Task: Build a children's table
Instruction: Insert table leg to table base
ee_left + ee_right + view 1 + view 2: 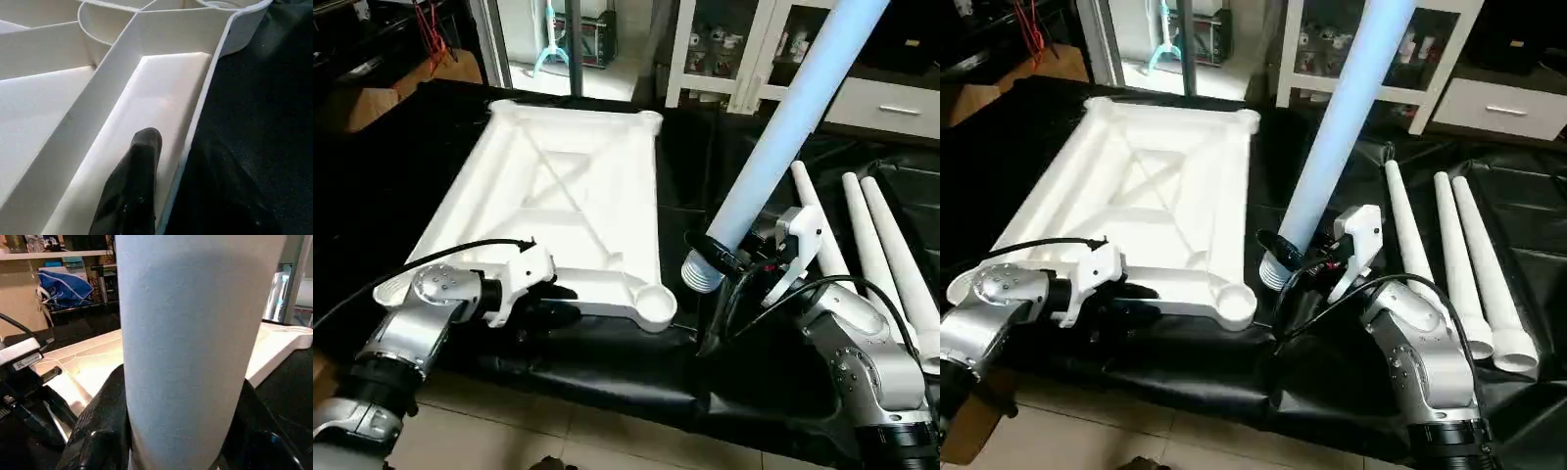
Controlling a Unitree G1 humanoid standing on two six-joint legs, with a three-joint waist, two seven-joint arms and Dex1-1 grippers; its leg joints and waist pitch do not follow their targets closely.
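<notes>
Smooth white plastic tabletop (558, 186) and legs (1459, 264); matt black cloth over the surface (607, 372); brushed silver metal forearms (421, 323).

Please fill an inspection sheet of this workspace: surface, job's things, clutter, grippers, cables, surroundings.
Surface: black cloth covers the work surface, wrinkled at its near edge.
Job's things: white tabletop lies underside up, X ribs and round corner sockets showing. One white leg is held tilted, ribbed end down, beside the near right corner socket, not inserted. Three spare legs lie side by side on the right.
Clutter: nothing seen on the cloth.
Grippers: left gripper is at the tabletop's near rim, one finger inside the rim channel. Right gripper has its jaws shut on the leg.
Cables: black cables run along both forearms.
Surroundings: white cabinet, tiled floor.
</notes>
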